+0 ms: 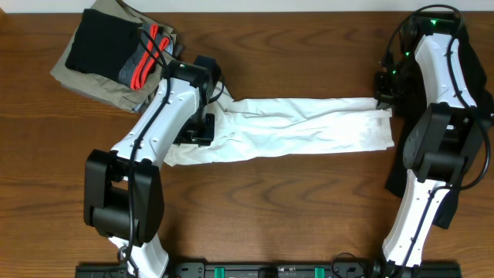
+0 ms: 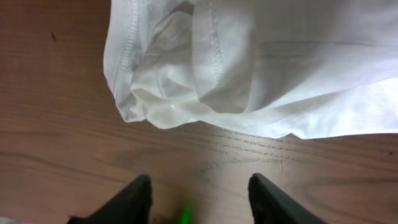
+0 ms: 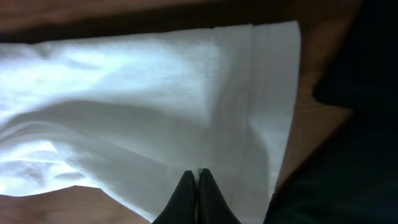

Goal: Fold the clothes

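The clothes in work are a white T-shirt, folded into a long strip across the middle of the wooden table. Its bunched left end, with stitched hems, fills the top of the left wrist view. My left gripper hovers at that end, open, with only bare wood between its fingers and the cloth just ahead of them. My right gripper is at the strip's far right corner, shut and empty, just above the white T-shirt.
A pile of other clothes, khaki, black and grey with red cords, lies at the back left, close to the left arm. A dark garment lies under and beside the right arm at the right edge.
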You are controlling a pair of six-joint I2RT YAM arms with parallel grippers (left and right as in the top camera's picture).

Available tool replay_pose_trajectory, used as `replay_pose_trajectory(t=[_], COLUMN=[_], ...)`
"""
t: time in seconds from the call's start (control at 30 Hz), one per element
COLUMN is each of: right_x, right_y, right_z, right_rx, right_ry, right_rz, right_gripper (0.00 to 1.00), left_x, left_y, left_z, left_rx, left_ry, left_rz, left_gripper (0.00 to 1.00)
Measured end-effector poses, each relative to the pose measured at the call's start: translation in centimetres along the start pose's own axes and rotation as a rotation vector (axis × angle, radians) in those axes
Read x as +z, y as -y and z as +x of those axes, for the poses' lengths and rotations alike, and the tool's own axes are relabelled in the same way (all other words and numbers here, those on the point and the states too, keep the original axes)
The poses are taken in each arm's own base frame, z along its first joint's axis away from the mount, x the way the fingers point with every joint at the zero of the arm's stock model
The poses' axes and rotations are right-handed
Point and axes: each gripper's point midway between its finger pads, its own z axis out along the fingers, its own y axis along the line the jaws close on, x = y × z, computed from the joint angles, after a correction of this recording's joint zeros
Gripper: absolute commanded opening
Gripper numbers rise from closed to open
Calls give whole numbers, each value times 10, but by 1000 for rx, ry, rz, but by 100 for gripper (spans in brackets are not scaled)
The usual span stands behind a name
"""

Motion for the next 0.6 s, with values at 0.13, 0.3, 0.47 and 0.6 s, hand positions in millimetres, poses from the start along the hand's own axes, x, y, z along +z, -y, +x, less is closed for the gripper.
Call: replay_pose_trajectory(t=[0.13,0.3,0.47,0.6], right_x=[16,43,53,52], right_y=[2,5,10,17], right_z=[8,19,12,1], right_rx=[4,4,0,11], right_ry=[-41,-89,-58,-9], right_rz=[0,0,-3,-6], right_gripper=[10,34,50,74], left_x=[0,0,-1,-1], left_y=[2,3,6,6], left_z=[-5,-10,-17,-20], left_rx=[-1,-8,-12,-14], left_ry=[19,40,70,81], left_rz=[7,14,23,27], left_gripper=[65,69,70,70])
